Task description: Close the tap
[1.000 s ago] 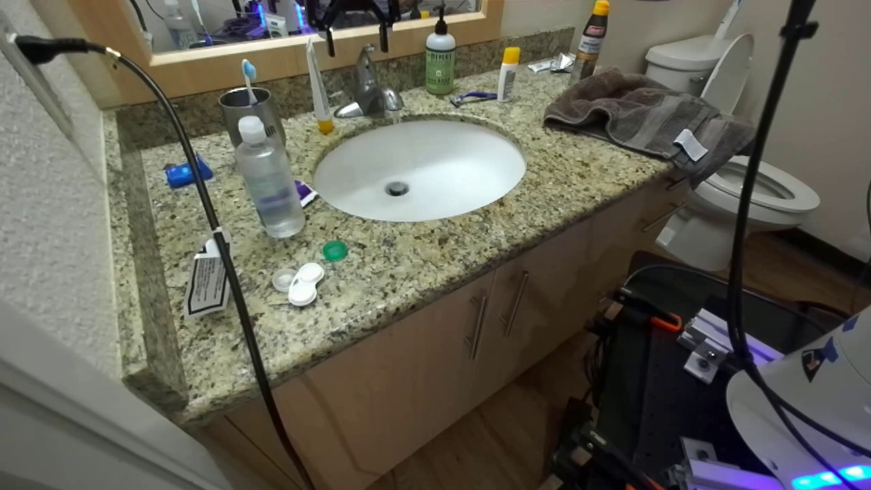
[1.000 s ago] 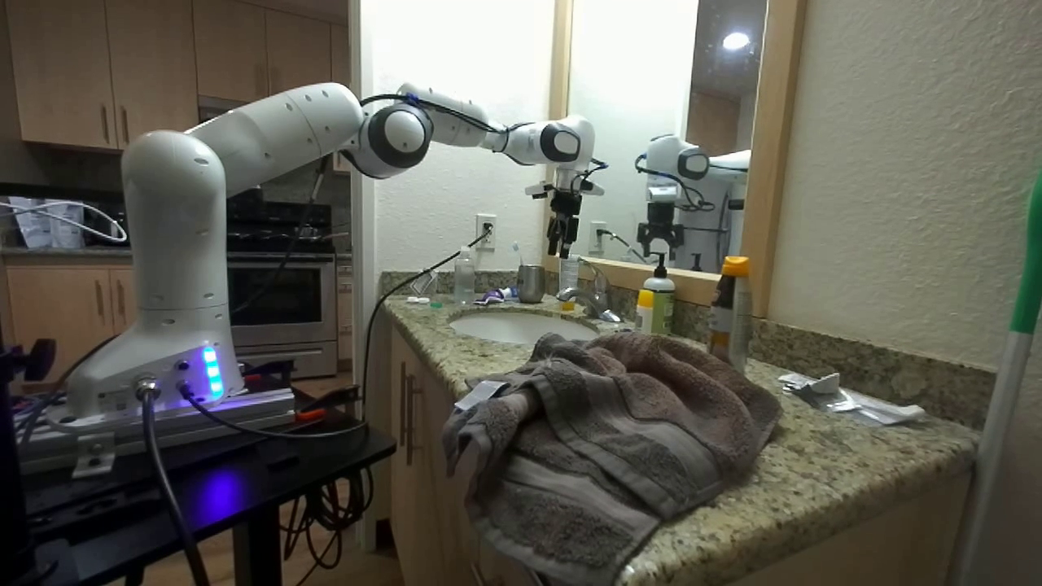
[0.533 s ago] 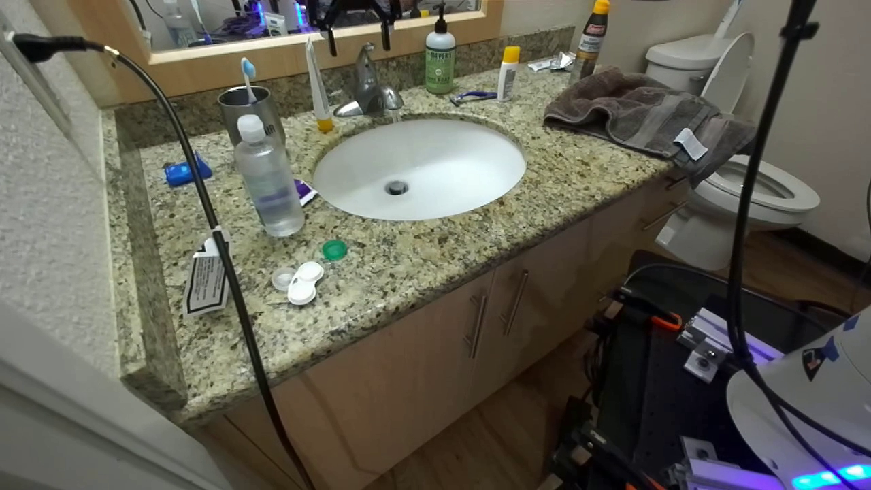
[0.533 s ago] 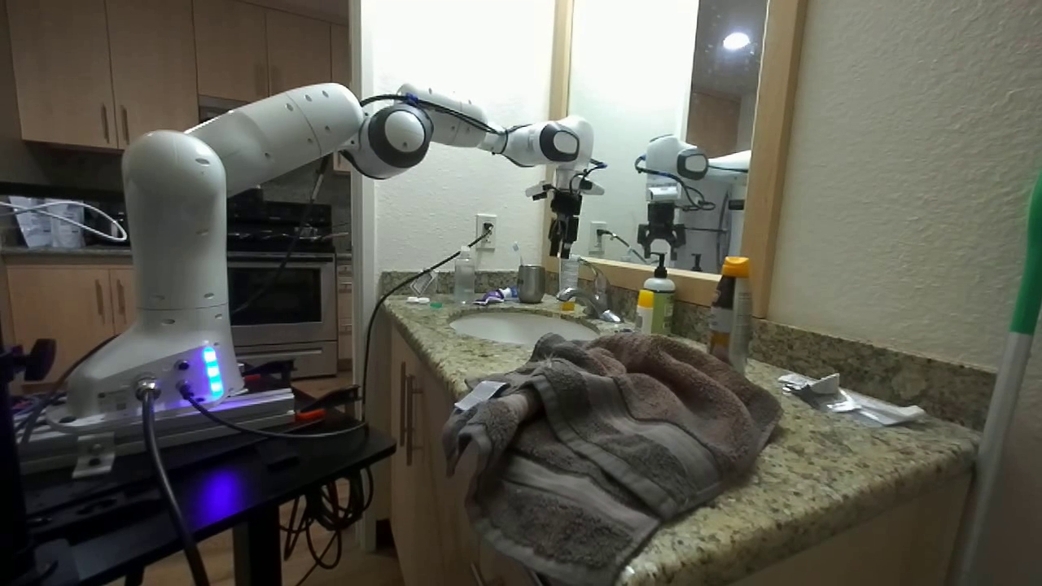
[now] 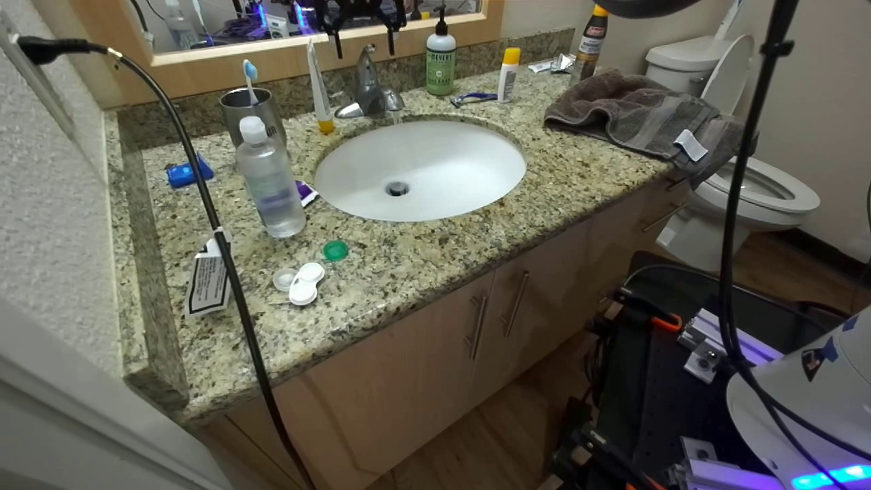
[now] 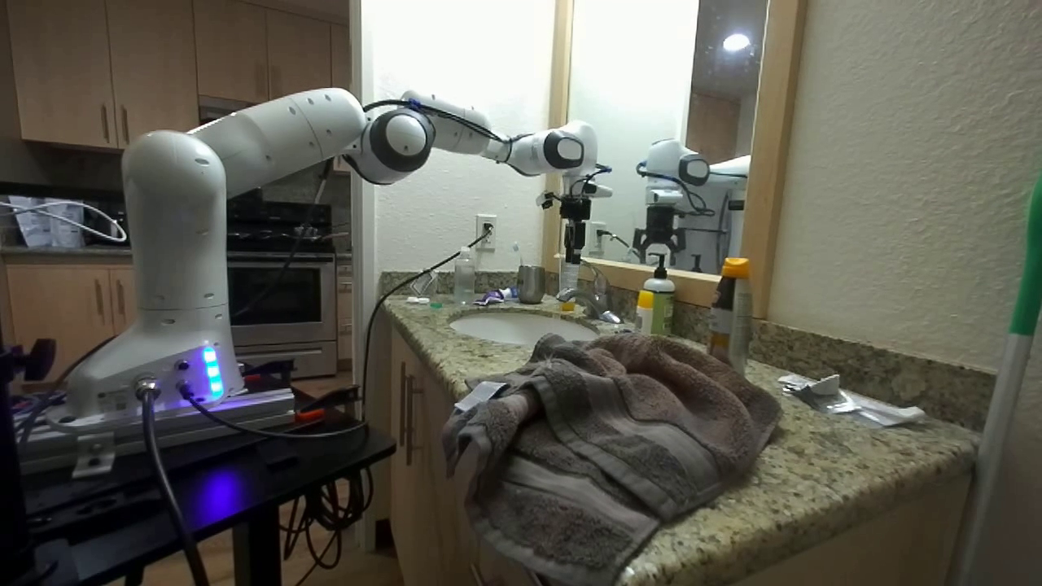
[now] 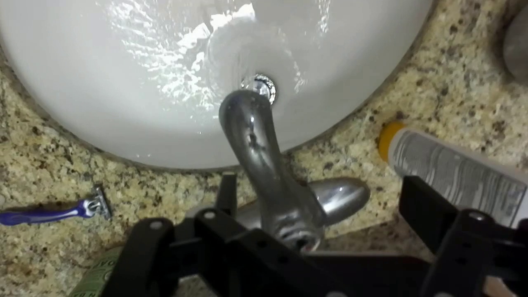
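The pincer hangs above the tap, its fingers spread apart. The tap stands at the far edge of a white oval sink, water falling into it. In an exterior view the speckled tabletop carries a clear bottle at left and a crumpled grey-brown towel at right. A wood-framed mirror hangs behind; at far right stands a toilet.

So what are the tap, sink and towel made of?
The tap looks like smooth, polished metal: grey with sharp highlights. The sink is probably glazed ceramic: glossy and white. The towel seems a matt, terry-like fabric, fuzzy and softly folded; perhaps cotton.
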Action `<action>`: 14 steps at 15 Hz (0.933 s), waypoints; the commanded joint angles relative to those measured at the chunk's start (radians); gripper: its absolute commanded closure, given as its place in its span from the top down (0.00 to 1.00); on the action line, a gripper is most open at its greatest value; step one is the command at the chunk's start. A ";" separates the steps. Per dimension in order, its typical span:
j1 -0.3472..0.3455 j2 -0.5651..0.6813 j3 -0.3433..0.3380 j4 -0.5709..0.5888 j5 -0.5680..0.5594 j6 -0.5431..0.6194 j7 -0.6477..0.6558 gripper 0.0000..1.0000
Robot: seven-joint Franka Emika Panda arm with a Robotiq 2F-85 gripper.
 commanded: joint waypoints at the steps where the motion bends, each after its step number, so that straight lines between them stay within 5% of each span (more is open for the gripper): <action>1: -0.014 0.031 -0.051 0.038 -0.035 0.109 0.074 1.00; 5: -0.021 0.033 -0.094 0.020 -0.064 0.159 0.134 1.00; 14: -0.001 -0.015 -0.089 -0.010 -0.053 0.062 0.134 1.00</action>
